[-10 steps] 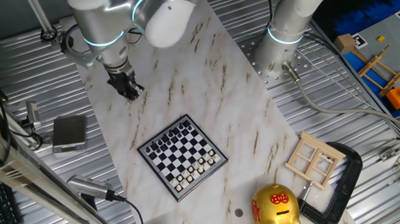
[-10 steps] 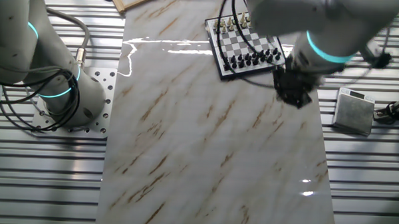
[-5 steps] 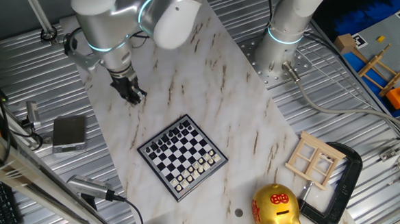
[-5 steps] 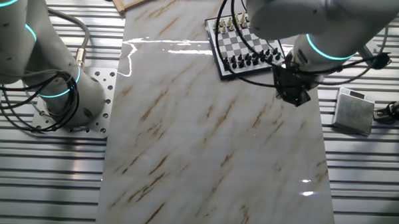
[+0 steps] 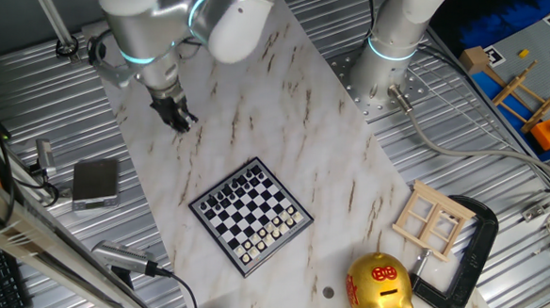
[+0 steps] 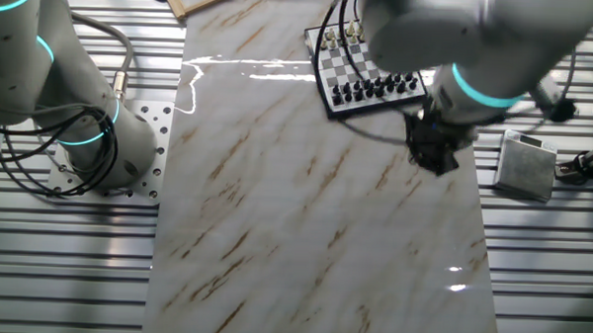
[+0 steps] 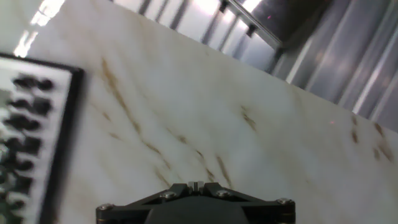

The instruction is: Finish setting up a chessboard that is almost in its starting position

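marble-patterned tabletop (image 5: 286, 126) fills the middle of both fixed views, with ribbed metal panels on either side of it. one arm reaches over this surface, and its dark gripper (image 5: 177, 117) hangs above bare marble near the table's edge, apart from the board. in the other fixed view the gripper (image 6: 433, 152) shows as a dark lump just beside the board's near corner, and the fingers are too small and blurred to read. in the hand view the black gripper (image 7: 194, 202) shows at the bottom edge, its fingers closed with the tips together; nothing is seen held in them.

one chessboard (image 5: 250, 216) lies flat on the marble, turned like a diamond, with black pieces along one side and white pieces along the opposite side. it sits near the far end of the table in the other fixed view (image 6: 367, 72), and its dark rim and a column of black pieces run down the left of the hand view (image 7: 37, 137), blurred.

further out there is one gold piggy bank (image 5: 379, 290), one pale wooden window frame (image 5: 431, 219) with four panes, one black clamp (image 5: 465, 258) lying just beside that frame, and one small grey box (image 5: 95, 182) on the ribbed metal.
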